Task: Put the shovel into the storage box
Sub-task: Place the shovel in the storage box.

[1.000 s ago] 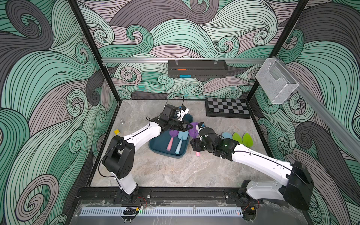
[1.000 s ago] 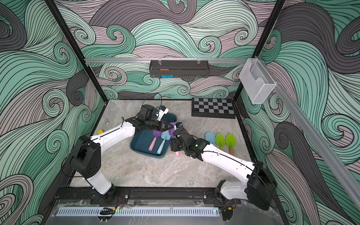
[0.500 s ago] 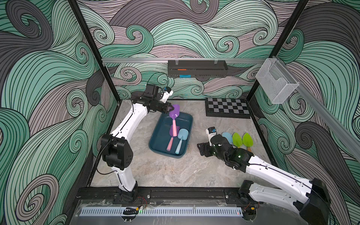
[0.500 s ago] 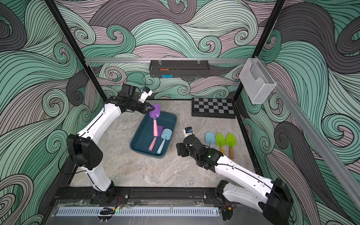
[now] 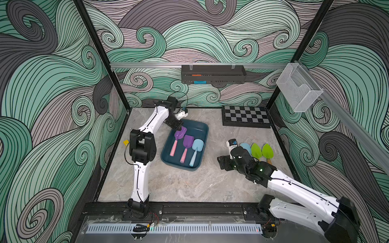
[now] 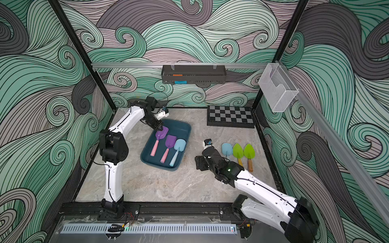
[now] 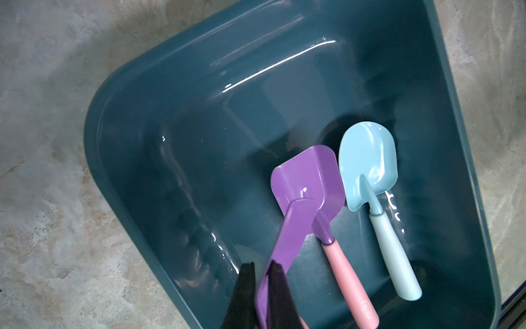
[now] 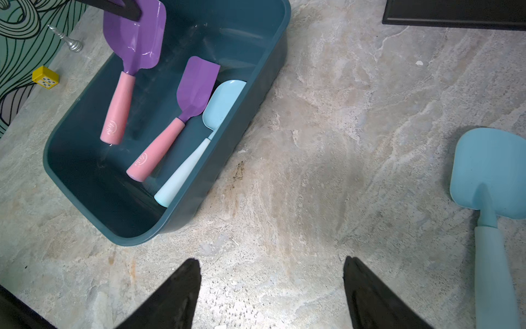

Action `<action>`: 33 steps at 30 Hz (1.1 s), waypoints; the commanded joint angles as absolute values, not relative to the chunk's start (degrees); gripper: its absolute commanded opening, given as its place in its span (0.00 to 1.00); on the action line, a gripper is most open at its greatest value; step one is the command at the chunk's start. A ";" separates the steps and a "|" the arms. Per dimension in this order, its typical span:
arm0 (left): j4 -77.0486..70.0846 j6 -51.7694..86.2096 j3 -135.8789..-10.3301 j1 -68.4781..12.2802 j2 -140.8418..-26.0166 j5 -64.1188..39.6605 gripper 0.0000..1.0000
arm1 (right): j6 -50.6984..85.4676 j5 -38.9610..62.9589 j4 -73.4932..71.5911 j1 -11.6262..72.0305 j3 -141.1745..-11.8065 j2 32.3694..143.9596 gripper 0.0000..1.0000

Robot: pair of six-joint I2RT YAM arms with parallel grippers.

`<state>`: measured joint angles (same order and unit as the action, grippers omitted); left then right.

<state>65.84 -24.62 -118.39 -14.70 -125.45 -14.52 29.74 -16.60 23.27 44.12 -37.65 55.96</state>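
The purple round-bladed metal shovel [image 5: 180, 134] with a pink handle hangs over the shallow dark teal plastic storage box [image 5: 195, 130], by its far left corner, blade pinched in the left gripper [image 5: 177, 126]. It has come down from the far rim (only lowering it in and letting go remain, I judge). The right gripper [image 8: 271, 263], spread wide and empty, has retreated over the worktop [image 5: 189, 185].

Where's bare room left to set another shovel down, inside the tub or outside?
The storage box is bare at its far end; shovels crowd the rest. Open table lies between box and right hand, and toward the front rail.
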 commanded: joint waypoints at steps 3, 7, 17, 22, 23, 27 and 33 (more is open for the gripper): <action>66.17 -24.29 -118.61 -13.89 -128.14 -16.70 0.00 | 30.06 -15.81 23.93 43.36 -37.01 55.29 0.82; 62.44 -21.22 -114.40 -13.92 -129.11 -18.66 0.00 | 30.25 -15.65 23.91 43.07 -36.83 55.64 0.82; 58.97 -17.74 -111.35 -13.82 -131.46 -18.73 0.00 | 31.36 -13.62 24.80 40.58 -36.28 56.78 0.82; 58.58 -16.11 -111.51 -13.78 -130.80 -18.06 0.23 | 32.67 -11.10 26.26 35.44 -36.65 59.04 0.83; 58.48 -15.79 -111.56 -13.84 -130.45 -17.90 0.26 | 32.85 -11.07 26.65 34.35 -36.80 59.26 0.83; 58.54 -15.16 -111.66 -13.81 -128.19 -17.19 0.33 | 33.13 -10.95 27.99 29.70 -37.35 59.98 0.83; 58.67 -14.00 -110.99 -14.27 -121.18 -15.56 0.36 | 33.27 -10.96 28.93 19.92 -38.76 63.59 0.83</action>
